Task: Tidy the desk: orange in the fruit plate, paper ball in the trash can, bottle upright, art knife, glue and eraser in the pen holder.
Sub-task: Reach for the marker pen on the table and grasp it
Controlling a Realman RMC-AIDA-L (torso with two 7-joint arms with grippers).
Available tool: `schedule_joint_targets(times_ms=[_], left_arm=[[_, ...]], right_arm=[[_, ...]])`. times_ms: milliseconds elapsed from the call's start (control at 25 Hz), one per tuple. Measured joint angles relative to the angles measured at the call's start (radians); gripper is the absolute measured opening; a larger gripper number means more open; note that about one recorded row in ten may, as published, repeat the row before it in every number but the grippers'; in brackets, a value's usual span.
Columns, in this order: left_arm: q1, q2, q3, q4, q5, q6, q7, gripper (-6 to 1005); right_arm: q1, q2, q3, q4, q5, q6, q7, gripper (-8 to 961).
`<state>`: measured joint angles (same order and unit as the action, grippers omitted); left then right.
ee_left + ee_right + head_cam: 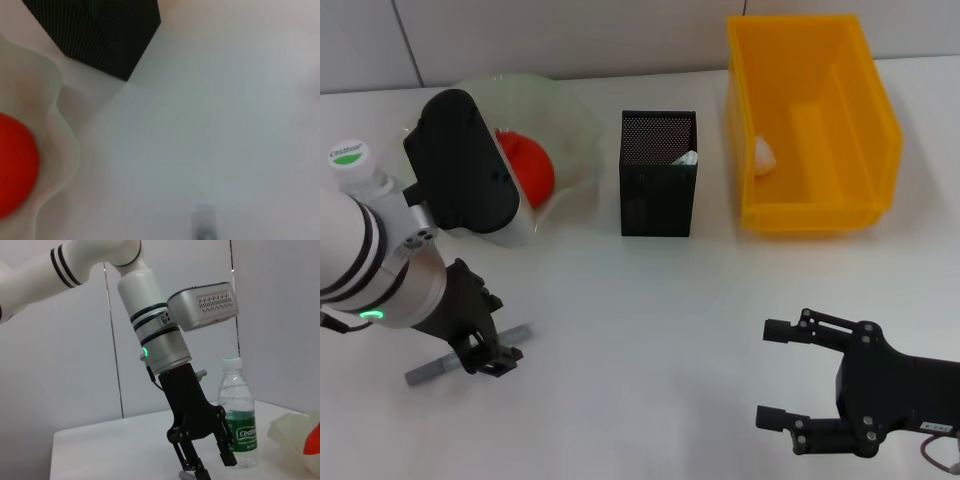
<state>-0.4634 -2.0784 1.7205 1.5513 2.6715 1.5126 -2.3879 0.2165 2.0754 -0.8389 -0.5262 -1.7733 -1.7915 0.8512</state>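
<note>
The grey art knife lies flat on the table at the front left. My left gripper is down at its middle, fingers apart on either side of it; the right wrist view shows this left gripper open. The orange sits in the fruit plate. The bottle stands upright, its cap at the far left. A white paper ball lies in the yellow trash can. The pen holder holds something white; glue and eraser are hidden. My right gripper rests open at the front right.
The pen holder stands between the fruit plate and the trash can along the back. White table lies bare between the two arms. In the left wrist view the plate's rim, the orange and the holder's corner show.
</note>
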Motion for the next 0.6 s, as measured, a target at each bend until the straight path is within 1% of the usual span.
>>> schedule_joint_targets(times_ms=[200, 280, 320, 360, 600], left_arm=[[-0.043, 0.0, 0.006, -0.046, 0.017, 0.017, 0.002, 615], [-0.043, 0.0, 0.006, -0.046, 0.017, 0.017, 0.002, 617], [-0.052, -0.001, 0.01, -0.059, 0.019, 0.017, 0.002, 618], [-0.08, -0.002, 0.017, -0.103, 0.024, 0.014, 0.002, 619], [-0.111, -0.002, 0.022, -0.151, 0.023, 0.005, 0.003, 617]], right_arm=[[0.001, 0.0, 0.003, 0.0, -0.002, 0.001, 0.0, 840], [0.001, 0.0, 0.002, 0.001, -0.002, 0.001, 0.0, 840], [0.001, 0.0, 0.001, 0.004, -0.002, 0.001, 0.0, 840], [0.001, 0.0, 0.0, 0.006, -0.002, 0.003, 0.0, 840], [0.002, 0.0, -0.003, 0.016, -0.002, 0.015, 0.0, 840]])
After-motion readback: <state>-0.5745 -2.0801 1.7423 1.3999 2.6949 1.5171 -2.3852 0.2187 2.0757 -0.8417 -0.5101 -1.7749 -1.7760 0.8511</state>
